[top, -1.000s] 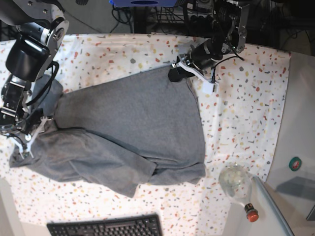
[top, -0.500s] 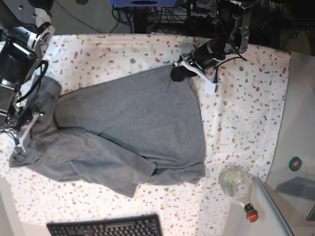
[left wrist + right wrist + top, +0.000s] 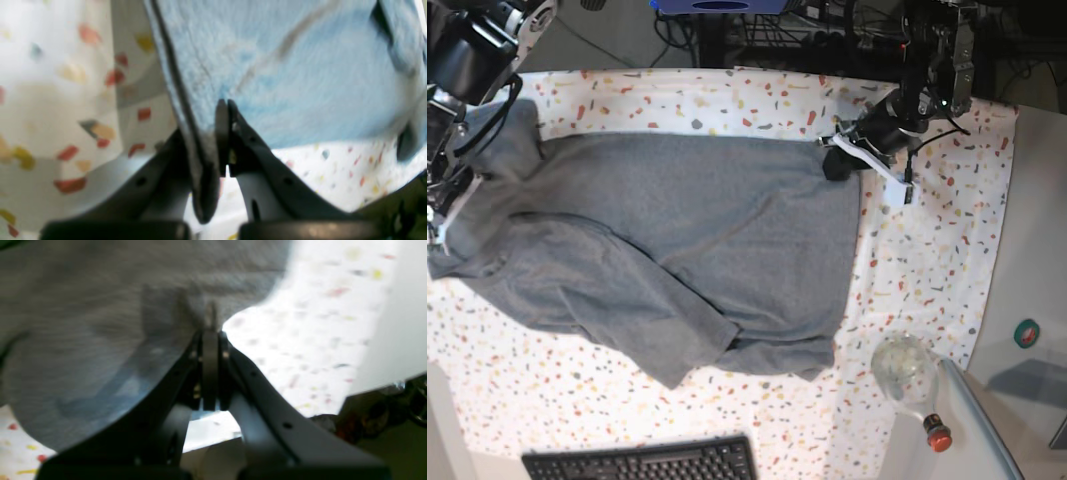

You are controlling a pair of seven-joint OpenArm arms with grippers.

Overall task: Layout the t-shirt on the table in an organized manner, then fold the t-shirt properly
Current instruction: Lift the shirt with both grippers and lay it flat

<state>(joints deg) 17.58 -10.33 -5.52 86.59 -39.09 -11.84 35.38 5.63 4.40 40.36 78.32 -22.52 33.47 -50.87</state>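
The heather-grey t-shirt (image 3: 687, 240) lies stretched across the speckled table (image 3: 927, 230), its lower part still folded over in wrinkles. My left gripper (image 3: 834, 164) is shut on the shirt's far right corner. In the left wrist view the t-shirt (image 3: 283, 73) has its hemmed edge pinched by the left gripper (image 3: 223, 133). My right gripper (image 3: 439, 222) is at the table's left edge, shut on the shirt's left end. In the right wrist view the right gripper (image 3: 210, 336) clamps a fold of the t-shirt (image 3: 100, 306).
A clear glass bottle (image 3: 909, 374) with a red cap lies near the table's front right corner. A black keyboard (image 3: 642, 461) sits at the front edge. A plain grey side surface (image 3: 1037, 230) with a small green disc (image 3: 1027, 332) borders the right.
The right gripper has shut on the shirt's left end and moved up and outward. The left gripper has pulled its corner rightward. The shirt is now stretched wider between them.
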